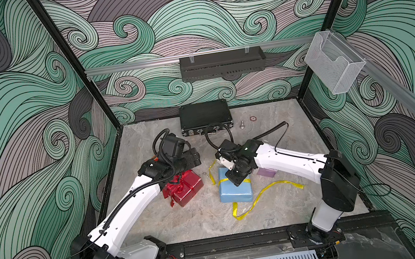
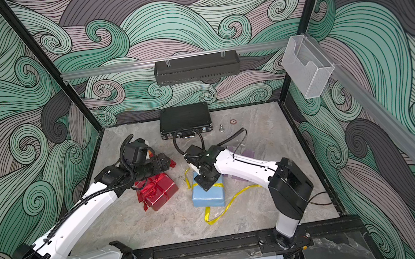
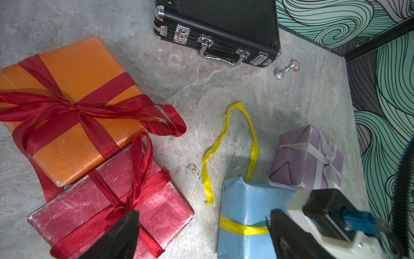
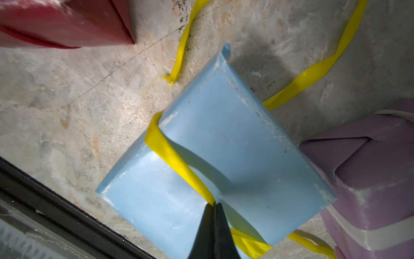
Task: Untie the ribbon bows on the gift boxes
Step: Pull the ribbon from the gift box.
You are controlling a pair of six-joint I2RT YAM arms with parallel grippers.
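The grey marbled table (image 1: 201, 221) shows whole in both top views, though the arms cover much of it there. The black case (image 1: 206, 117) lies shut at the far edge. The orange box (image 3: 85, 67) is plain in the left wrist view, its wide red bow (image 3: 76, 107) tied, but from above the left arm all but hides it. The glossy red box (image 1: 187, 187) sits right against it, its narrower red bow (image 3: 134, 195) also tied. To the right is the light blue box (image 4: 224, 134), with the lilac box (image 3: 298, 161) just beside it — from above only a sliver of lilac shows behind the right arm, and its white bow (image 3: 328, 162) appears knotted in the left wrist view alone. The yellow ribbon (image 1: 267, 191) trails in loose tails on both sides of the blue box, with one band across its top. The right gripper (image 4: 214, 205) has its jaws together, pinching that band — a grip seen only from the right wrist. The left gripper (image 3: 202, 213) hangs above the red box with its jaws wide apart, holding nothing, and its fingers are blurred and cut off. A small silver piece (image 3: 283, 71) and a red ring (image 3: 295, 64) lie near the case.
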